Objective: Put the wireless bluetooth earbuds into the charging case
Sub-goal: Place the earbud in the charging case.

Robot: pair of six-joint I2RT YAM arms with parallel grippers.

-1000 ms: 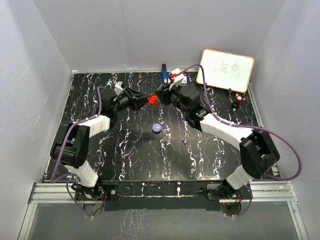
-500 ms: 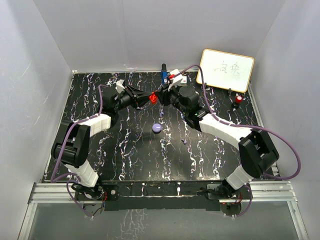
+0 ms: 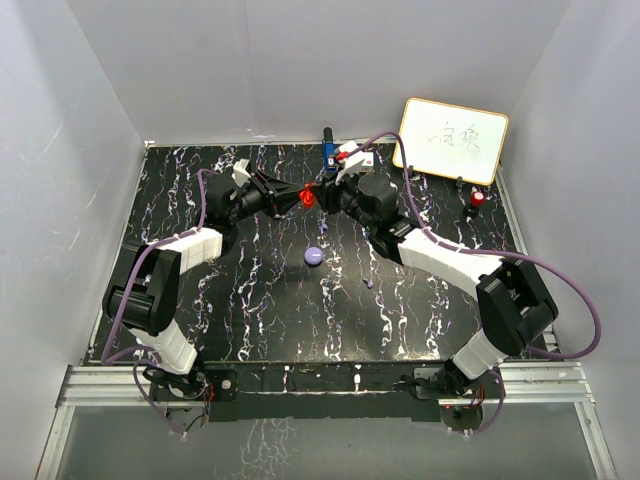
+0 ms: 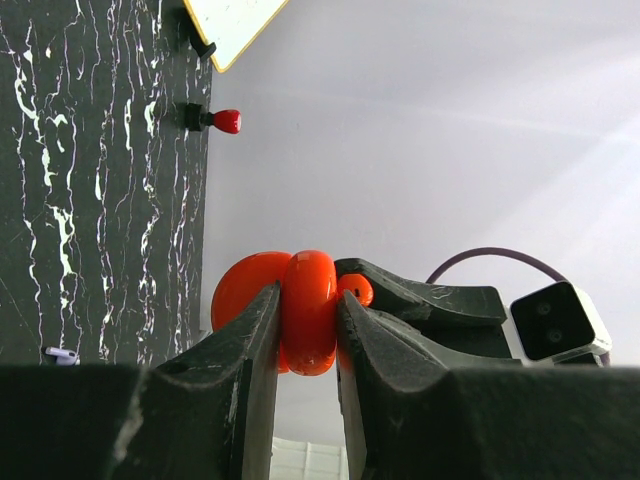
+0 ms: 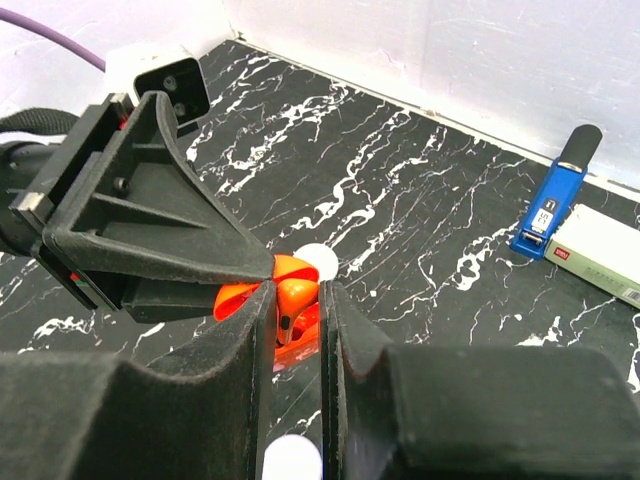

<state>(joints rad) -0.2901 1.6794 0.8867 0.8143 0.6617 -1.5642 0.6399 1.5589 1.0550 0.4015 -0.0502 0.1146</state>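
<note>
My left gripper (image 3: 297,198) is shut on the red charging case (image 4: 308,312), held edge-on above the table's far middle with its lid (image 4: 243,288) swung open. My right gripper (image 3: 323,192) meets it from the right, shut on a red earbud (image 5: 296,298). The earbud's stem points down into the open case (image 5: 240,298), touching or nearly touching it. In the left wrist view the earbud (image 4: 355,289) shows just beside the case, against the right gripper's fingers (image 4: 420,300). A tiny purple earbud (image 3: 370,284) lies on the black table (image 3: 250,310).
A purple puck (image 3: 313,256) lies below the grippers. A blue stapler (image 5: 555,195) and a white box (image 5: 600,250) lie at the back wall. Whiteboard (image 3: 450,140) and red-capped object (image 3: 479,199) stand far right.
Both grippers have stayed almost where they were. The earbud now sits at the open case.
</note>
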